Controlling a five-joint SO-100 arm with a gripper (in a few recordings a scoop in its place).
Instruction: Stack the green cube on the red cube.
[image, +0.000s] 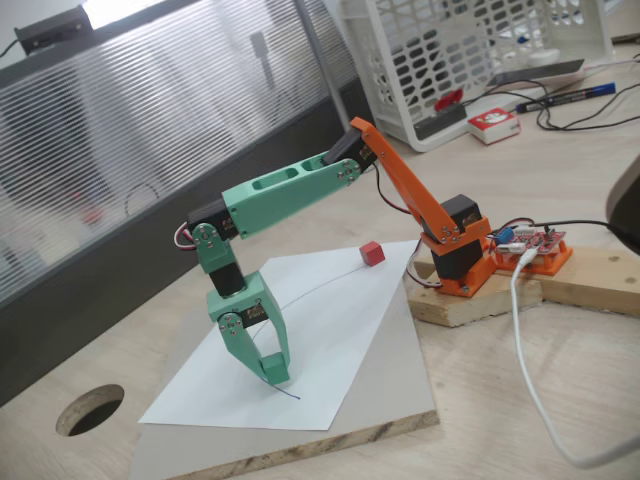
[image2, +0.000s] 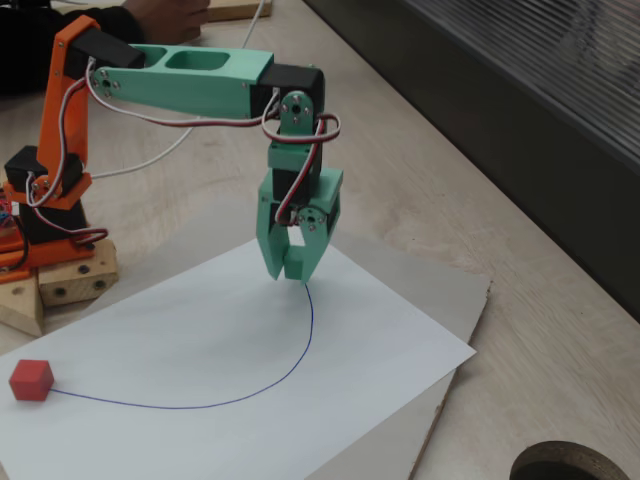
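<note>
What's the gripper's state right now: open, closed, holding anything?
Gripper: tips down at the white paper, jaws close together around something green; whether that is the green cube cannot be told. The red cube sits apart, untouched.

Arm (image2: 190, 80): orange base and lower link, teal-green forearm with oval cutouts. Black servos at joints; red-white-black cables. Gripper (image2: 292, 262) teal-green.

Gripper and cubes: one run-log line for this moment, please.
gripper: down at far end of pen line, fingers look shut, contents unclear | green cube: hidden if held | red cube: on paper, bare top | stack: not done
</note>
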